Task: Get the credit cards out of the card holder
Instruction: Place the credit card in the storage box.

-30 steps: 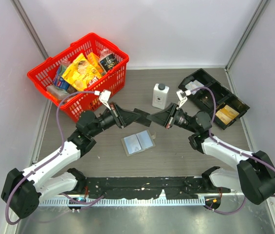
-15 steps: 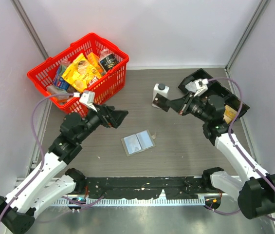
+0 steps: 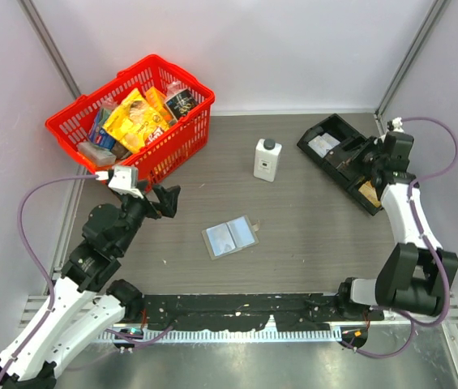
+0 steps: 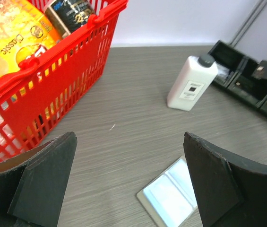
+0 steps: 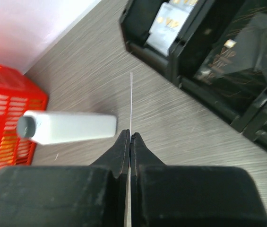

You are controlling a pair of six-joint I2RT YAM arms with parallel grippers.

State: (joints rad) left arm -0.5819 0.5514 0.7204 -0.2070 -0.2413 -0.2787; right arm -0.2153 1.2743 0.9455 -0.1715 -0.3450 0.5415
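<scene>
Right wrist: right claw (image 5: 130,135) pinches thin flat credit card (image 5: 131,101) edge-on; left claw (image 4: 128,142) spread.

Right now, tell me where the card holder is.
In the top view, the card holder lies mid-table, on the arms' side of the white bottle and right of the red basket.

Grey wood-grain table (image 3: 310,235) carrying four things: red basket (image 3: 181,150) sitting far left, white bottle (image 3: 267,160) standing centre-back, black tray (image 3: 334,123) lying far right, card holder (image 3: 229,237) lying open mid-table.
</scene>
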